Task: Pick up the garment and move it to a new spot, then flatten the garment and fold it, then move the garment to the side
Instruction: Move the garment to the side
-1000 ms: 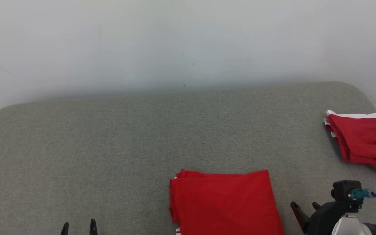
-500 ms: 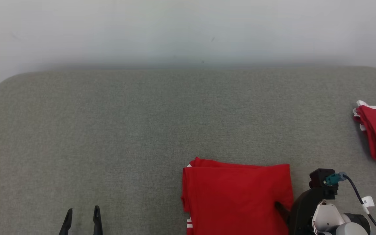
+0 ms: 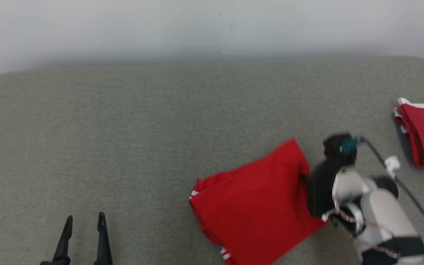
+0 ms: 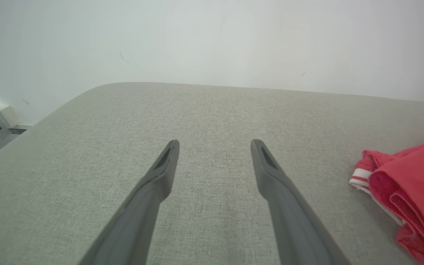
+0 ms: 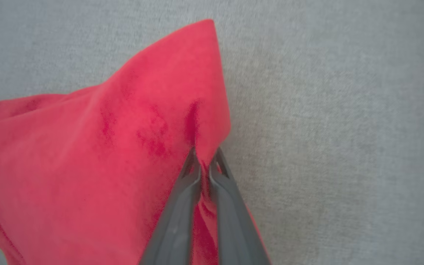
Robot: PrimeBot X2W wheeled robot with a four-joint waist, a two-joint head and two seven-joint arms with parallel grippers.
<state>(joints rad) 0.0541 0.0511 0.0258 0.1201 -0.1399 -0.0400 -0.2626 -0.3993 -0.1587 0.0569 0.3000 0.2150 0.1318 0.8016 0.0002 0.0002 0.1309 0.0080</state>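
Note:
The garment (image 3: 256, 206) is a folded red cloth with white trim, lying on the grey padded surface right of centre; the left wrist view catches its edge (image 4: 410, 195) at the far right. My right gripper (image 5: 204, 156) is shut on the garment's right edge, the cloth (image 5: 123, 147) bunched up at that corner. In the head view that gripper (image 3: 304, 178) sits at the cloth's right side, fingertips hidden behind the fabric. Well to the garment's left, near the front edge, my left gripper (image 3: 84, 220) stands open over bare surface, and its two fingers (image 4: 160, 173) hold nothing.
A second folded red garment (image 3: 423, 134) with a white band lies at the far right edge. The grey padded surface (image 3: 142, 129) stretches back to a white wall (image 3: 197, 25). A dark cable (image 3: 399, 180) trails from my right wrist.
My right gripper has closed on the garment's right edge and dragged it back, tilting the cloth. The head camera has shifted. The left gripper stays open.

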